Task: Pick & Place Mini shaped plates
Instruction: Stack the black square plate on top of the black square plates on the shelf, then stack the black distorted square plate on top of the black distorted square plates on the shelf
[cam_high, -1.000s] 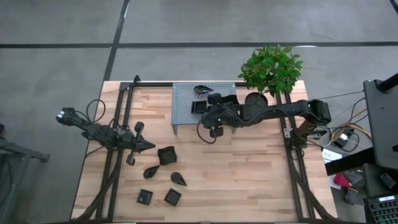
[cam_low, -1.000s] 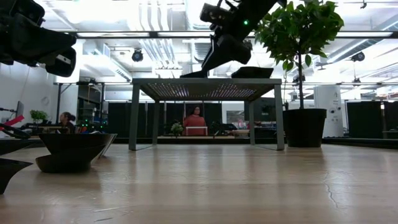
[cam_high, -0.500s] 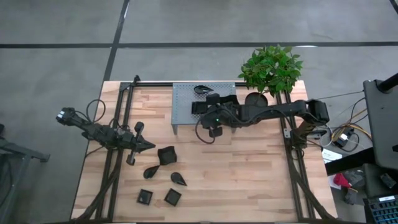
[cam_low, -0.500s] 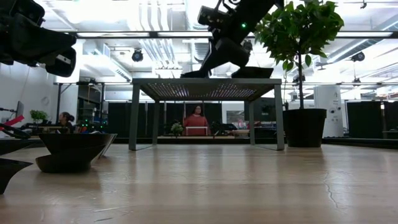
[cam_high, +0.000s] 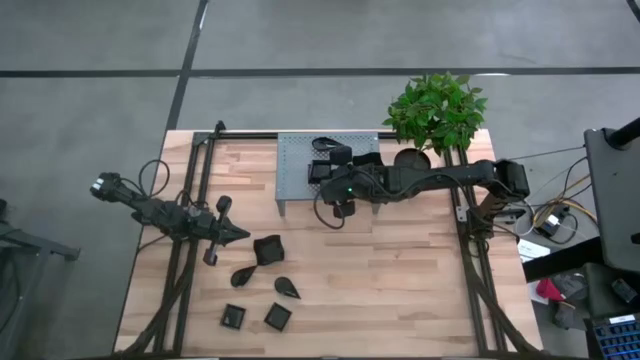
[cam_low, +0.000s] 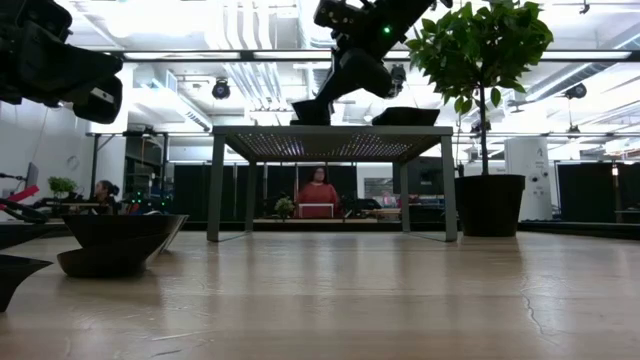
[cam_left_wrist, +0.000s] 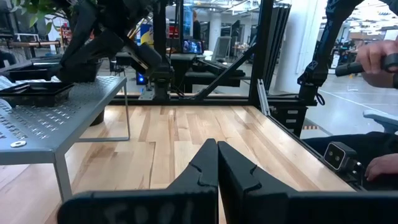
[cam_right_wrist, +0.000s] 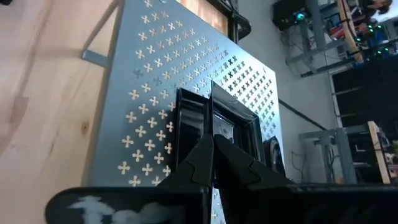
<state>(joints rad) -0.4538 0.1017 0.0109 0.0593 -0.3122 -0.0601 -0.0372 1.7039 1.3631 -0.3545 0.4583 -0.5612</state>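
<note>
Five mini shaped plates (cam_high: 268, 250) near left pincer (cam_high: 243, 236)

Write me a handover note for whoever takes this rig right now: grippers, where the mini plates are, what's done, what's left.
Right gripper: shut, over the grey perforated stand, fingertips at the rim of a square plate lying on the stand. Whether it grips that plate cannot be told.
Left gripper: shut, empty, waiting above the table's left side next to the loose plates.
Done: at least two plates on the stand, the square one and a leaf-shaped one behind it.
Left: five plates on the wooden table: a wavy-edged square, two teardrops, two small squares.
</note>
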